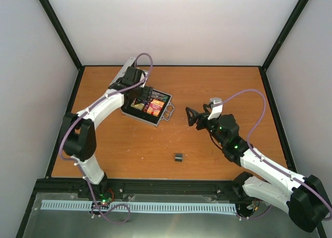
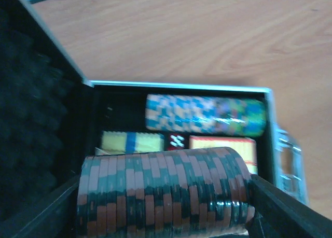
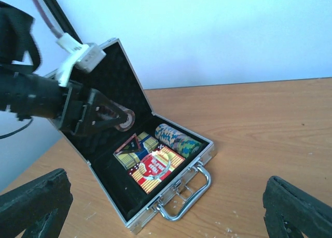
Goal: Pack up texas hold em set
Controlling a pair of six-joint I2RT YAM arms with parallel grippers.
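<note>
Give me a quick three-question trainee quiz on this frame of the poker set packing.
1. True or false: the lid of the case is shut.
2. What does the left end effector grip? A) a card box B) a row of striped chips C) a red die
3. Which end effector is open and empty?
Key: 1 false, the lid stands open. 2 B. 3 the right end effector.
</note>
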